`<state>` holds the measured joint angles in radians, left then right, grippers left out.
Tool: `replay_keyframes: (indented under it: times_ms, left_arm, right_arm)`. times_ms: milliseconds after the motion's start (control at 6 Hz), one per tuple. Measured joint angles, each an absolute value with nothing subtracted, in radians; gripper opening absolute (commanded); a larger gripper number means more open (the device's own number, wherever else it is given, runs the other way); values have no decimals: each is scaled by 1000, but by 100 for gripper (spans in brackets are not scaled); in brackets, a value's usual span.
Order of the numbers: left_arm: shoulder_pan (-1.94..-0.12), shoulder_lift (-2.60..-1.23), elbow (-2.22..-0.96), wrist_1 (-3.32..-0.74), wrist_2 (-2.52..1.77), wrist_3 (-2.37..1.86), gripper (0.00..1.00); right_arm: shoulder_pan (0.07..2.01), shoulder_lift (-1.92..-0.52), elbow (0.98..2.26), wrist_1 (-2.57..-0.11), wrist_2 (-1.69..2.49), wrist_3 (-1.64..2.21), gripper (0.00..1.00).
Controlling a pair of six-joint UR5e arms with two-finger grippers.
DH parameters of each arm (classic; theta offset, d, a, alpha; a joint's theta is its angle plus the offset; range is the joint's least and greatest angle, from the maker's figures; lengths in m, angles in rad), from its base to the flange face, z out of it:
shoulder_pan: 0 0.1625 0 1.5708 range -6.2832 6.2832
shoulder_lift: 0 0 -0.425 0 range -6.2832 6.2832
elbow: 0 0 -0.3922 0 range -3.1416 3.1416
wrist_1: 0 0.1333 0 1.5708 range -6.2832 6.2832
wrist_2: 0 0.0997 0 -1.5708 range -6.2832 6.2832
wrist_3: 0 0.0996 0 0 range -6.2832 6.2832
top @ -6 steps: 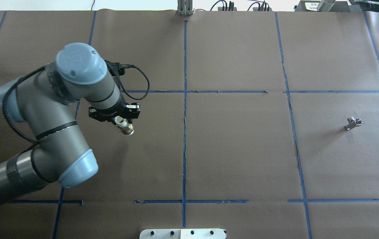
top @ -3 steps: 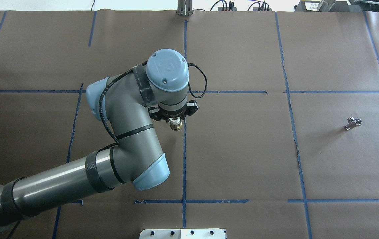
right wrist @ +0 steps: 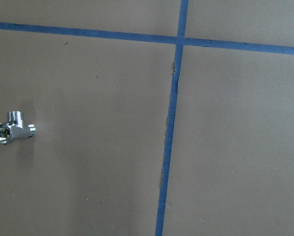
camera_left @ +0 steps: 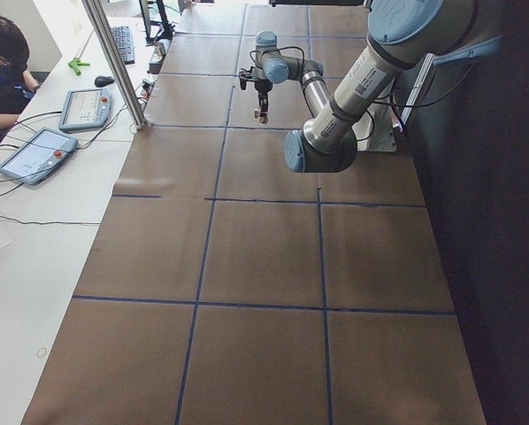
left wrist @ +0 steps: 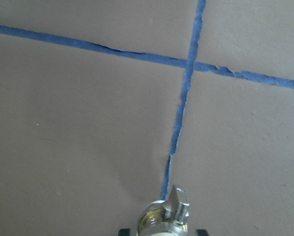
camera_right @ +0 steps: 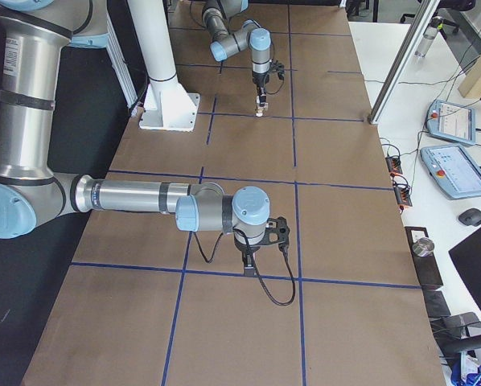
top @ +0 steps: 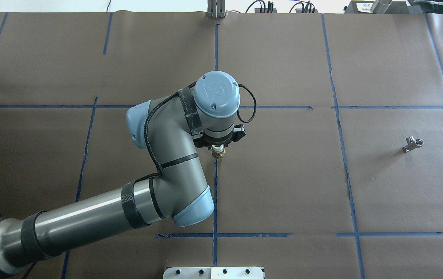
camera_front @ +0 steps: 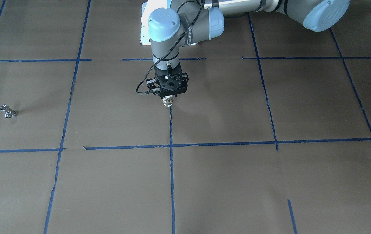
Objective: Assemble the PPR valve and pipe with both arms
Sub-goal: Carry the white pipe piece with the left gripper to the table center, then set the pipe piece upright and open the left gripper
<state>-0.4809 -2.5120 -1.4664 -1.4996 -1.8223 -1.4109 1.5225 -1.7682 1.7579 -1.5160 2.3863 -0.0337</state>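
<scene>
Overhead exterior shows the PPR valve (top: 218, 153) clamped between the fingers of the left hand (top: 218, 148), hanging straight down with its shiny lower end toward the desk (top: 283, 182). From the left wrist camera the valve (left wrist: 165, 219) sits at the bottom edge of the view. A blue tape line (left wrist: 179, 132) runs away from right under it to a tape crossing ahead of the hand. I cannot tell how high the valve hangs above the paper.

The left arm (top: 175, 155) folds in behind the hand on its own side. Past the fingers, toward the far desk edge, lie brown paper and tape, with a metal post (top: 216, 9) standing at that edge.

The pipe (top: 412, 144) lies on its side well apart from the left hand, out toward the robot's right. Only paper and one tape line lie between them. The front-facing view shows the same wide gap between hand (camera_front: 168, 97) and pipe (camera_front: 7, 111).

The right hand (camera_right: 248, 262) shows only in the exterior right view, hanging from the right arm (camera_right: 144, 195) above the paper. Whether its fingers are apart or together I cannot tell. Its wrist camera looks down on the pipe (right wrist: 13, 131), off to one side of a tape line.
</scene>
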Motion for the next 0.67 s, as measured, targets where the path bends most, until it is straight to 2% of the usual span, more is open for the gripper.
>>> replay_keyframes:
  times_ms: [167, 333, 500, 667]
  left_arm:
    - [-475, -2511, -1457, -1503, -1804, -1408, 4]
    - [-471, -2510, -1449, -1504, -1793, -1405, 18]
    - [-470, -2509, -1446, -1505, -1789, -1404, 99]
    - [-470, -2506, -1445, -1505, -1784, -1404, 100]
  right_arm:
    - [1522, -1768, 1758, -1516, 2387, -34, 100]
    - [1522, -1768, 1758, -1516, 2387, -34, 100]
    - [1522, -1768, 1758, -1516, 2387, -34, 100]
    - [1522, -1767, 1758, -1516, 2387, -34, 100]
